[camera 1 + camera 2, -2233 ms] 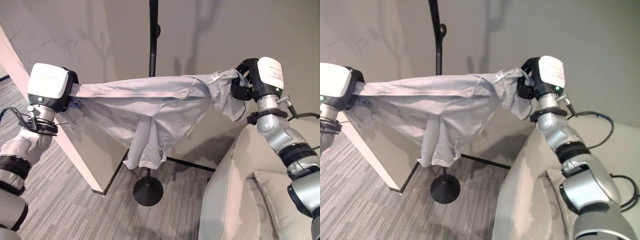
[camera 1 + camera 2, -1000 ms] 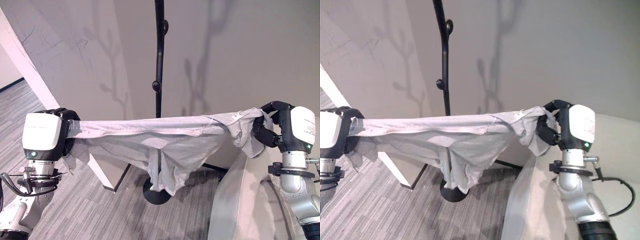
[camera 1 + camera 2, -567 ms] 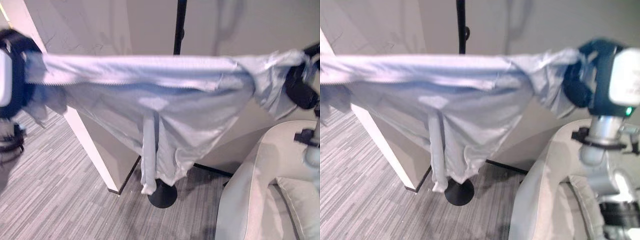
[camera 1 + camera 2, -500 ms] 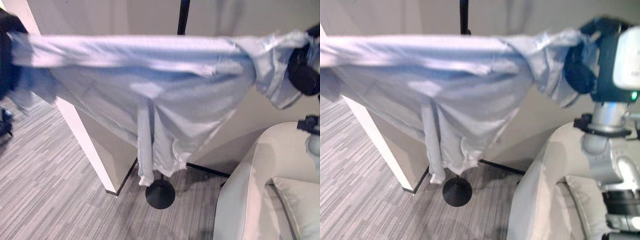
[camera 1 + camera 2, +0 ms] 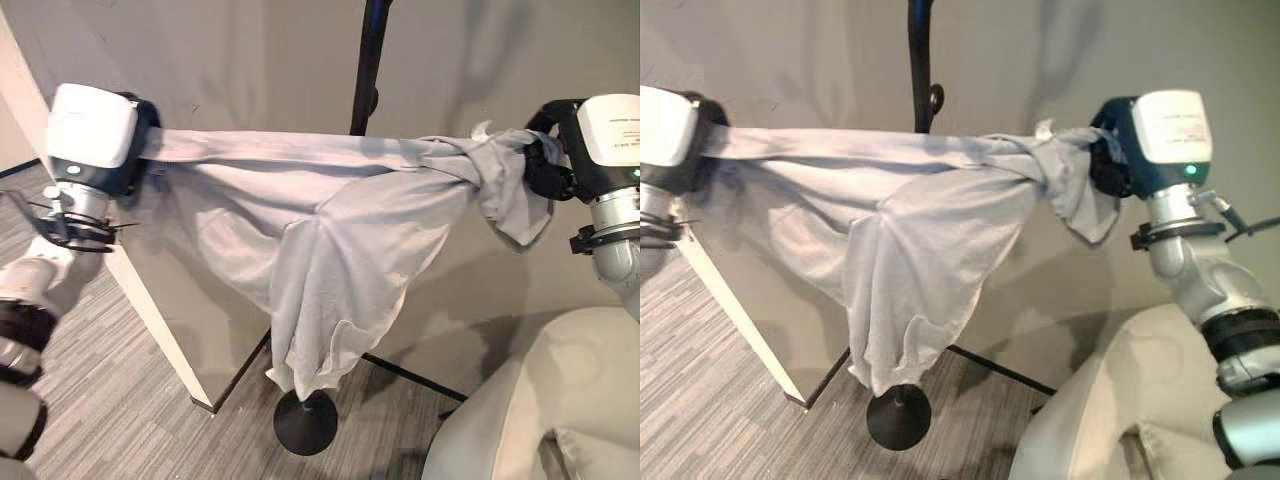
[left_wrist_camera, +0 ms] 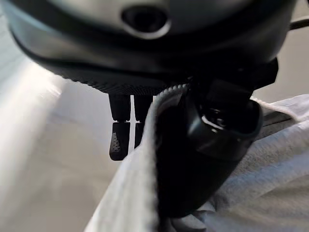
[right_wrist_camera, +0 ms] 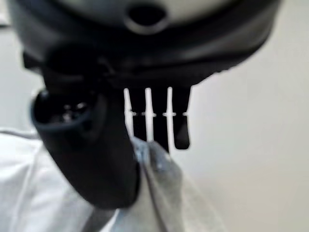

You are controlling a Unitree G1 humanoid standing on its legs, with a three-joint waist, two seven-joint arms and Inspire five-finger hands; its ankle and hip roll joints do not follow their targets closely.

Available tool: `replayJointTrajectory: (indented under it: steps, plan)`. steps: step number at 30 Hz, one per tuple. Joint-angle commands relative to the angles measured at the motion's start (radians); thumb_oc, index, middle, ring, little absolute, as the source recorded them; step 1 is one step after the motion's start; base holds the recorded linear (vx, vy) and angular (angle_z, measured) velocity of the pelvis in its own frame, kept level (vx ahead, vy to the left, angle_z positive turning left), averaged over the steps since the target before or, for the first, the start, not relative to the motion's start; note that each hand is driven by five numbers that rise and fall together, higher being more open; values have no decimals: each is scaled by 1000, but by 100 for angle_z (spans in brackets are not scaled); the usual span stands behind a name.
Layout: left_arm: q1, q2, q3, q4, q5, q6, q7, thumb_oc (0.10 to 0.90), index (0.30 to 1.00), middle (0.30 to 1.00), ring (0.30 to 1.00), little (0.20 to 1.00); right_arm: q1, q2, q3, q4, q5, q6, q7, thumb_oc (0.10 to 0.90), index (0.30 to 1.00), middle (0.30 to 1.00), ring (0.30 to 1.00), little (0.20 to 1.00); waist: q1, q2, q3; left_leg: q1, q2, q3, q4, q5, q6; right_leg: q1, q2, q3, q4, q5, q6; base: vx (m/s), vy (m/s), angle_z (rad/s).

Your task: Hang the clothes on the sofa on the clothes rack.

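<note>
Left eye view: grey garment (image 5: 330, 250) stretched taut btwn both hands, in front of the black clothes rack (image 5: 368, 70) pole. Top edge runs almost level from 9 o'clock to 3 o'clock across the frame; middle of the cloth sags in a long fold toward 6 o'clock, its lowest hem just above the rack's round base (image 5: 306, 424) on the grey carpet (image 5: 120, 420).

Left hand (image 5: 140, 150) at 9 o'clock end, fingers curled round the garment's edge. Left wrist view confirms: thumb (image 6: 203, 145) pressed over the cloth, fingers (image 6: 120, 137) behind it, cloth pinched btwn.

Right hand (image 5: 548, 165) at 3 o'clock end, closed on a bunched wad of fabric; a loose flap hangs below it. Right wrist view: thumb (image 7: 91, 150) clamps cloth against fingers (image 7: 159, 123).

Garment is off the sofa (image 5: 540, 400), which sits at 5 o'clock of the frame, pale beige, well below the right hand. Cloth passes in front of the rack pole; can't tell if it touches the pole or any hook. White wall corner (image 5: 150, 310) at 8 o'clock, behind the hanging fabric.
</note>
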Motion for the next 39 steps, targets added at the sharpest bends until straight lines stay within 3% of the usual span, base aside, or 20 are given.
replayJointTrajectory:
  steps: [1, 3, 5, 6, 9, 10, 11, 13, 18, 19, 20, 24, 26, 27, 29, 30, 31, 32, 37, 39]
  plan:
    - [-87, 96, 117, 195, -88, 107, 8, 400, 300, 300, 300, 300, -120, -83, -107, 210, 103, 128, -37, 400, 300, 300, 300, 300, 7, 4, -75, -24, -2, 40, -11, -67, 15, -14, -58, 29, 28, -56, 156, 124, -88, -26]
    - [-36, 100, 148, 221, -82, 116, 1, 400, 300, 300, 300, 300, -98, -69, -114, 188, 105, 128, -28, 400, 300, 300, 300, 300, 12, 8, -78, -29, 9, 46, -5, -68, 7, -4, -46, 40, 8, -59, 149, 135, -87, -26]
    - [116, 73, 245, 220, -73, 116, -13, 400, 300, 300, 300, 300, 53, -27, -213, 91, 93, 114, -12, 400, 300, 300, 300, 300, 11, 11, -73, -23, 22, 50, -10, -68, 1, 3, -35, 49, 0, -69, 140, 149, -78, -20]
    - [303, 10, 381, 145, -59, 120, -14, 400, 300, 300, 300, 300, 245, 28, -366, -88, 58, 104, -6, 400, 300, 300, 300, 300, 9, 15, -66, -21, 29, 48, -17, -65, -1, 6, -31, 53, -7, -74, 135, 124, -45, -15]
    - [570, -140, 566, 13, -47, 116, -11, 400, 300, 300, 300, 300, 536, 186, -569, -394, 12, 70, 35, 400, 300, 300, 300, 300, 8, 14, -65, -15, 33, 50, -32, -65, 2, 12, -28, 59, -19, -75, 130, 58, -1, -3]
    - [628, -269, 585, -8, -87, 98, 0, 400, 300, 300, 300, 300, 606, 316, -553, -481, 34, 26, 60, 400, 300, 300, 300, 300, 7, 12, -55, -18, 31, 54, -40, -66, 4, 8, -29, 66, -22, -73, 126, -9, 18, 4]
    - [642, -319, 586, -26, -112, 93, 7, 400, 300, 300, 300, 300, 627, 366, -531, -497, 51, 16, 76, 400, 300, 300, 300, 300, 7, 11, -53, -20, 31, 57, -43, -65, 4, 6, -29, 66, -23, -72, 126, -28, 23, 3]
    - [686, -502, 549, -79, -207, 37, 15, 400, 300, 300, 300, 300, 675, 535, -415, -450, 105, -7, 113, 400, 300, 300, 300, 300, 4, 5, -45, -24, 28, 61, -52, -59, 4, 2, -34, 68, -24, -69, 122, -41, 19, -6]
    - [715, -658, 500, -169, -357, -37, 7, 400, 300, 300, 300, 300, 691, 655, -299, -413, 130, -18, 129, 400, 300, 300, 300, 300, 1, 2, -41, -30, 24, 64, -54, -56, 7, -2, -39, 68, -26, -64, 121, -18, 7, -5]
    - [712, -689, 490, -186, -410, -59, 7, 436, 354, 354, 354, 354, 689, 685, -279, -404, 153, -19, 126, 400, 300, 300, 300, 300, 0, 1, -40, -32, 23, 65, -54, -53, 8, -4, -41, 67, -26, -62, 121, -26, 8, -5]
    - [709, -729, 477, -210, -489, -85, -2, 800, 900, 900, 900, 900, 688, 711, -248, -394, 170, -17, 129, 400, 300, 300, 300, 300, 1, 0, -37, -35, 22, 65, -54, -50, 9, -6, -44, 68, -26, -58, 121, 0, 0, 0]
    - [715, -814, 445, -278, -802, -176, -81, 800, 900, 900, 900, 900, 681, 763, -153, -383, 218, -12, 161, 400, 300, 300, 300, 300, 0, -2, -32, -44, 18, 66, -55, -42, 10, -11, -51, 68, -28, -50, 123, -33, 5, 1]
    - [724, -828, 427, -283, -901, -187, -150, 800, 900, 900, 900, 900, 677, 767, -116, -376, 231, -7, 188, 400, 300, 300, 300, 300, 1, -2, -30, -47, 16, 65, -55, -40, 11, -12, -54, 67, -28, -46, 123, 0, 0, 0]
    - [750, -839, 427, -265, -1032, -206, -239, 800, 900, 900, 900, 900, 686, 761, -93, -383, 245, -8, 221, 400, 300, 300, 300, 300, 2, -1, -29, -50, 15, 65, -55, -39, 11, -14, -56, 68, -28, -44, 123, 0, 0, 0]
    - [764, -864, 446, -225, -1130, -217, -278, 800, 900, 900, 900, 900, 689, 765, -78, -373, 254, -7, 240, 400, 300, 300, 300, 300, 3, -2, -29, -54, 14, 66, -55, -37, 11, -15, -58, 68, -29, -42, 124, 0, 0, 0]
    - [769, -878, 449, -206, -1178, -218, -302, 800, 900, 900, 900, 900, 694, 767, -73, -369, 259, -5, 247, 634, 651, 651, 651, 651, 3, -2, -29, -55, 13, 67, -55, -37, 10, -15, -59, 68, -29, -41, 125, 0, 0, 0]
    - [769, -878, 450, -205, -1180, -219, -304, 800, 900, 900, 900, 900, 694, 767, -72, -369, 259, -5, 247, 800, 900, 900, 900, 900, 3, -2, -30, -56, 13, 66, -55, -37, 10, -15, -59, 68, -30, -41, 125, 0, 0, 0]
    - [783, -899, 462, -158, -1261, -197, -341, 800, 900, 900, 900, 900, 714, 763, -77, -378, 278, 0, 265, 800, 900, 900, 900, 900, 2, -2, -29, -58, 13, 66, -55, -35, 10, -16, -61, 67, -30, -40, 126, 0, 0, 0]
    - [813, -927, 495, -64, -1366, -165, -406, 800, 900, 900, 900, 900, 731, 715, -84, -401, 320, 1, 325, 800, 900, 900, 900, 900, 4, -2, -27, -67, 12, 64, -55, -30, 8, -17, -64, 61, -30, -40, 128, -4, -1, 1]
    - [834, -955, 530, 40, -1422, -144, -457, 800, 900, 900, 900, 900, 743, 697, -109, -395, 421, -25, 370, 800, 900, 900, 900, 900, 11, -5, -28, -72, 12, 61, -55, -28, 6, -17, -66, 58, -32, -40, 129, -10, -12, 13]
